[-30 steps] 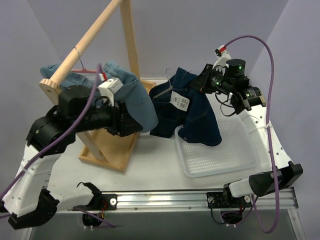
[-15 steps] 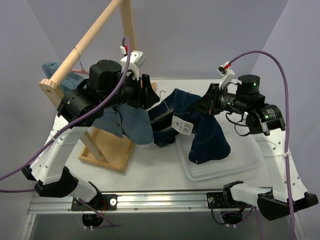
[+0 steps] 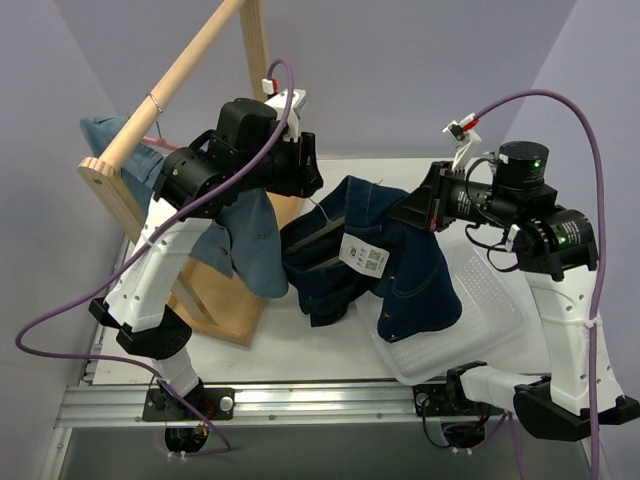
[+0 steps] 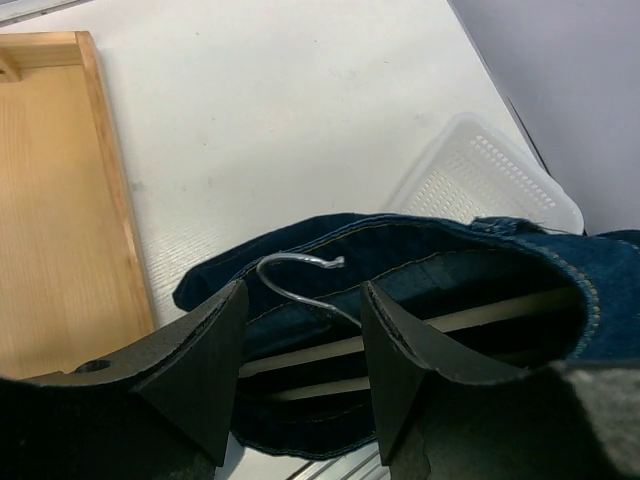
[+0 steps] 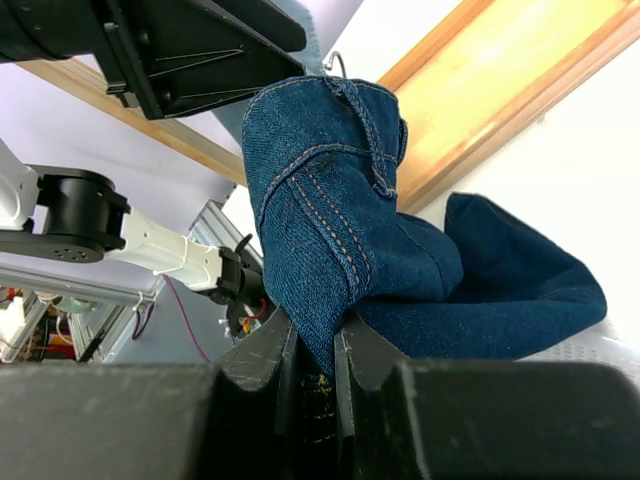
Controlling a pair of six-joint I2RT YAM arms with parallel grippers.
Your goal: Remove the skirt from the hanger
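A dark blue denim skirt [image 3: 410, 270] with a white tag [image 3: 362, 255] hangs in mid-air over the table, partly above the white basket. My right gripper [image 3: 412, 212] is shut on its side below the waistband; in the right wrist view the denim [image 5: 340, 200] is pinched between the closed jaws [image 5: 315, 335]. The hanger [image 4: 300, 278] is inside the skirt, its metal hook sticking out and its pale bars [image 4: 420, 335] showing in the waist opening. My left gripper [image 3: 306, 170] hovers open just above the hook, which lies between its fingers [image 4: 302, 292] without touching them.
A wooden rack [image 3: 180, 70] stands at the left with a light blue denim garment [image 3: 255, 240] draped from it over its wooden base [image 4: 50, 200]. A white perforated basket [image 3: 490, 300] sits on the table at the right, under the skirt.
My left arm has moved from beside the rack to above the skirt's hanger hook. My right arm carried the skirt forward and right, over the basket.
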